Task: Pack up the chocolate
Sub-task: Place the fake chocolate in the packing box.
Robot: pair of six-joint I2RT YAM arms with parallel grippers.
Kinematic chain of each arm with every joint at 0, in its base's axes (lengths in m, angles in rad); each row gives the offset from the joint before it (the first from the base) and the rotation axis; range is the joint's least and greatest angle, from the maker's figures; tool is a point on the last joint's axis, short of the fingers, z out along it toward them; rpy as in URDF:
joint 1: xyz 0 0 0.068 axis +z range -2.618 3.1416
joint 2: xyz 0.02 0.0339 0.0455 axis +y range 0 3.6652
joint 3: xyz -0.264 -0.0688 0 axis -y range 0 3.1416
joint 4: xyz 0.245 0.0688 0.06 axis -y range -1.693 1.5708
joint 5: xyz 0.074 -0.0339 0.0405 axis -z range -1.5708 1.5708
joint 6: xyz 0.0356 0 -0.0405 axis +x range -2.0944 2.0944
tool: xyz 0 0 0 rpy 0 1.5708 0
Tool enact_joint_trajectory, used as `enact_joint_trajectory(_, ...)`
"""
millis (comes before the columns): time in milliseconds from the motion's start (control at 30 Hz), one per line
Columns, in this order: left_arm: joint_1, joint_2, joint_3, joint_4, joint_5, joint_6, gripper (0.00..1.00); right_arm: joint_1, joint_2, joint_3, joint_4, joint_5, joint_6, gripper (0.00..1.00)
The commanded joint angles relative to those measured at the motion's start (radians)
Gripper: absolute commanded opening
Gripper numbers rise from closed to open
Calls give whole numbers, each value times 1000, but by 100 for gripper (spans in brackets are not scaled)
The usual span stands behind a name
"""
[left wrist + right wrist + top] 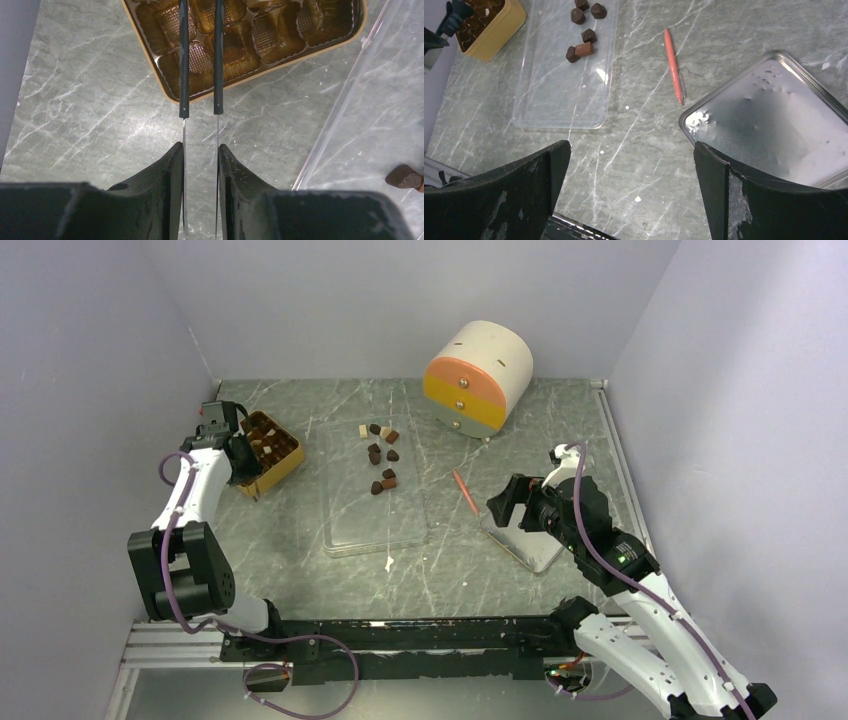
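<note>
Several loose chocolate pieces [381, 455], dark and mid-brown with two cream ones, lie on a clear plastic sheet [375, 530]; they also show in the right wrist view [584, 35]. One brown piece [405, 177] sits at the sheet's edge. The golden-brown tray [290, 462] stands at the far left, with a few pieces inside it. My left gripper [200, 147] is shut on thin metal tweezers [184, 60], whose black-sleeved prongs stand slightly apart over empty tray cells [280, 67]. My right gripper [631, 150] [500, 502] hangs wide open and empty above the metal tin's edge, right of the sheet.
An orange-red stick [465, 492] lies between the sheet and a shallow metal tin [525, 545], also seen in the right wrist view [774, 115]. A round cream, orange and yellow box [480, 375] stands at the back. Grey walls close in three sides.
</note>
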Motion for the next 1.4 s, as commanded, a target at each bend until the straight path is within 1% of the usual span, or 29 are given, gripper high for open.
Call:
enact_joint_trajectory(0, 5, -2, 54, 20, 22, -8, 32, 3, -3, 35, 35, 3, -10, 99)
enact_joint_trajectory(100, 5, -10, 64, 17, 42, -10, 31, 3, -5, 33, 36, 3, -5, 100)
enact_joint_trajectory(400, 5, -35, 94, 6, 49, -11, 32, 3, -19, 26, 24, 3, 7, 99)
enact_joint_trajectory(533, 5, -43, 75, 3, 47, -9, 30, 3, -26, 25, 22, -3, 16, 99)
enact_joint_trajectory(667, 6, -53, 42, 1, 44, -5, 31, 3, -33, 29, 16, -1, 14, 99)
enact_joint_trajectory(867, 5, -68, 36, 5, 40, 0, 31, 3, -39, 28, 9, -4, 15, 99)
enact_joint_trajectory(1000, 5, -68, 63, 6, 70, 5, 31, 2, -40, 30, 12, -3, 15, 99)
enact_joint_trajectory(1100, 5, -70, 68, 18, 120, 31, 30, 3, -37, 27, 17, -6, 20, 99)
enact_joint_trajectory(1200, 5, -70, 75, 11, 123, 47, 30, 3, -32, 25, 18, -9, 20, 99)
enact_joint_trajectory(1367, -16, -75, 82, 8, 211, 72, 29, 3, -30, 25, 18, 0, 20, 99)
